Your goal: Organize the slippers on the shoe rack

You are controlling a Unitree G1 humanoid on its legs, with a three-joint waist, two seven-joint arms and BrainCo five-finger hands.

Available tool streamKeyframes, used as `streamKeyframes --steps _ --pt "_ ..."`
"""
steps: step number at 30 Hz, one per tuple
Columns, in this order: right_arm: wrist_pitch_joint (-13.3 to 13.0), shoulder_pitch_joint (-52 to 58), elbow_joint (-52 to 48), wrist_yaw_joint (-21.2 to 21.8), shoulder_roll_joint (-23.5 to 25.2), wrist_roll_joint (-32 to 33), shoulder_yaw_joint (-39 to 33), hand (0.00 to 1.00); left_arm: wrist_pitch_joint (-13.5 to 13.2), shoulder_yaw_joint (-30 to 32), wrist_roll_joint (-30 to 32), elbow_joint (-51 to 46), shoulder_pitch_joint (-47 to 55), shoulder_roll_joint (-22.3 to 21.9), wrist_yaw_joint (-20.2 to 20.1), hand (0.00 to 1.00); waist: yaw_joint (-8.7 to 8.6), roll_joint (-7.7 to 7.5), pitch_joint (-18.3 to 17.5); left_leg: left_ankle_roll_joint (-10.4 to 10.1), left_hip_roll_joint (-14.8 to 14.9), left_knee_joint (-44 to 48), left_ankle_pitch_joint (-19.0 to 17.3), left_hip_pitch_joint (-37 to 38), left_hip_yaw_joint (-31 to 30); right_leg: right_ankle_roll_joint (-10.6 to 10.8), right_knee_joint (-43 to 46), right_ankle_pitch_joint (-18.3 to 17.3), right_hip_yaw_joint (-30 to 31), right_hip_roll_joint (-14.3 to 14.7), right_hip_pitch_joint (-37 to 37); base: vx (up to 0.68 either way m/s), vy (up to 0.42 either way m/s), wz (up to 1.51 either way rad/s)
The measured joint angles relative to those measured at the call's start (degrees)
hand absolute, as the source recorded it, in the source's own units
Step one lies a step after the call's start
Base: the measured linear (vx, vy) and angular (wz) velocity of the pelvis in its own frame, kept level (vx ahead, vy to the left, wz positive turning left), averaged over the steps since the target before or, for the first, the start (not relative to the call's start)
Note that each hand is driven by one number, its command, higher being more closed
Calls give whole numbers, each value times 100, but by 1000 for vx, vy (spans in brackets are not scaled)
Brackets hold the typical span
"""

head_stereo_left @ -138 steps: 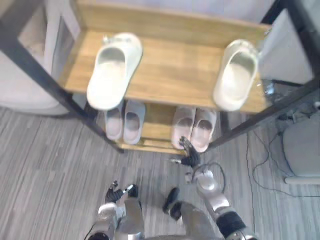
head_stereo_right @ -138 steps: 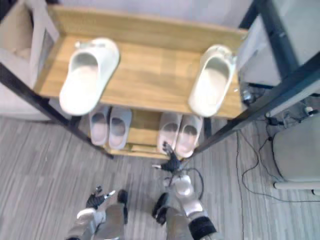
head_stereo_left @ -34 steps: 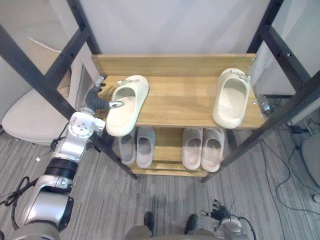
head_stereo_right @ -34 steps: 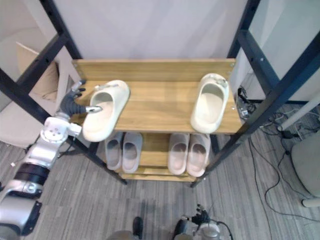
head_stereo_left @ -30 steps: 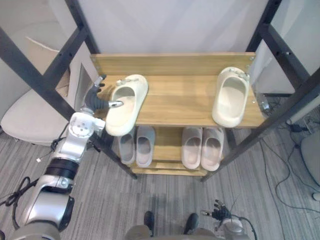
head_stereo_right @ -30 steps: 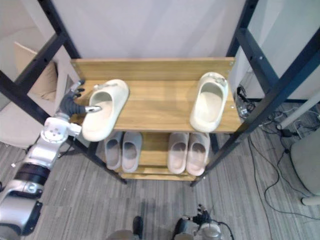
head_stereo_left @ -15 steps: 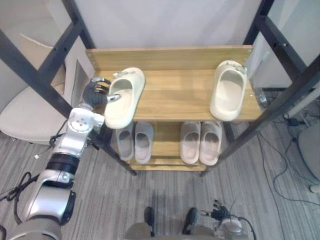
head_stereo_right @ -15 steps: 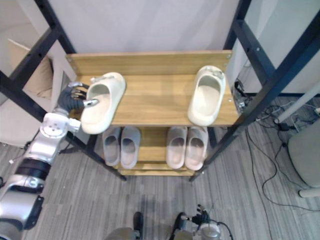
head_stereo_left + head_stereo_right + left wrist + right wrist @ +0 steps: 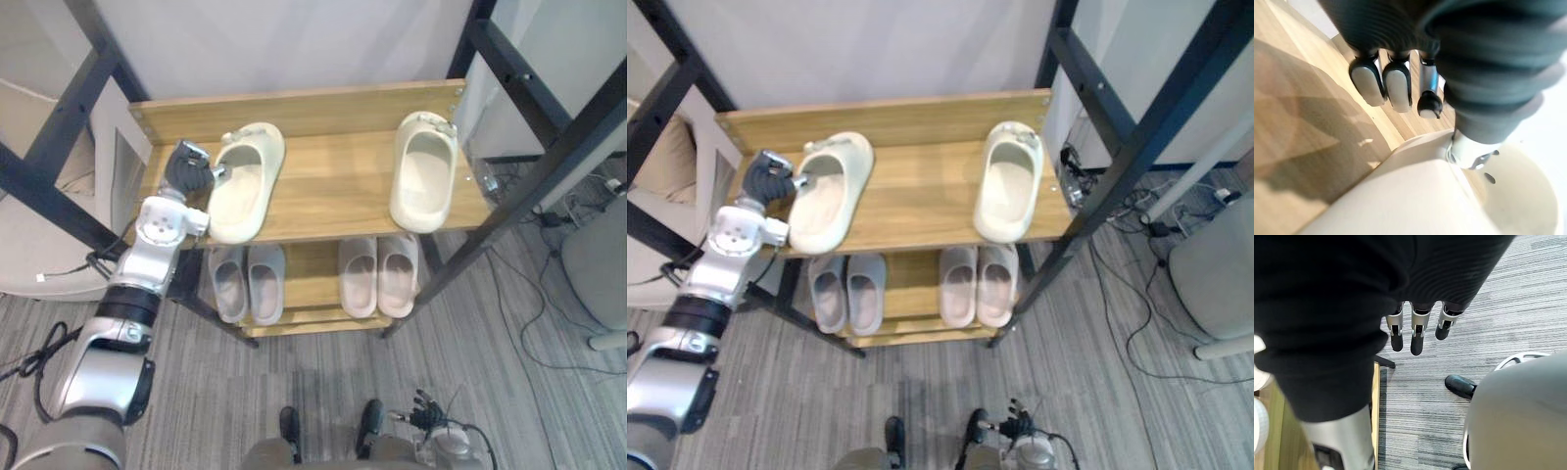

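Because the left slipper (image 9: 238, 184) looks like light, springy foam, its thick rim is the place to pinch. It lies on the top shelf (image 9: 323, 186), heel at the front edge. The left hand (image 9: 186, 168) pinches that rim, thumb inside, fingers curled outside. The right slipper (image 9: 421, 181) lies well apart. A dark post (image 9: 103, 59) crowds the arm. The right hand (image 9: 423, 421) hangs low, fingers loosely straight.

The top shelf (image 9: 323, 191) is carrying a left slipper (image 9: 240, 184) and a right slipper (image 9: 421, 184), well apart; the lower shelf (image 9: 312, 264) is holding a grey pair (image 9: 265, 282) beside a pinkish pair (image 9: 359, 277).
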Motion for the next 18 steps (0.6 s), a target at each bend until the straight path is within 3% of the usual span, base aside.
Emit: streamKeyframes --steps 18 --pt "-1 -20 -6 -4 7 8 0 0 7 -620 -276 -246 -396 -699 263 100 -106 28 2 29 -54 -33 22 76 32 18 3 27 26 -45 46 12 14 -1"
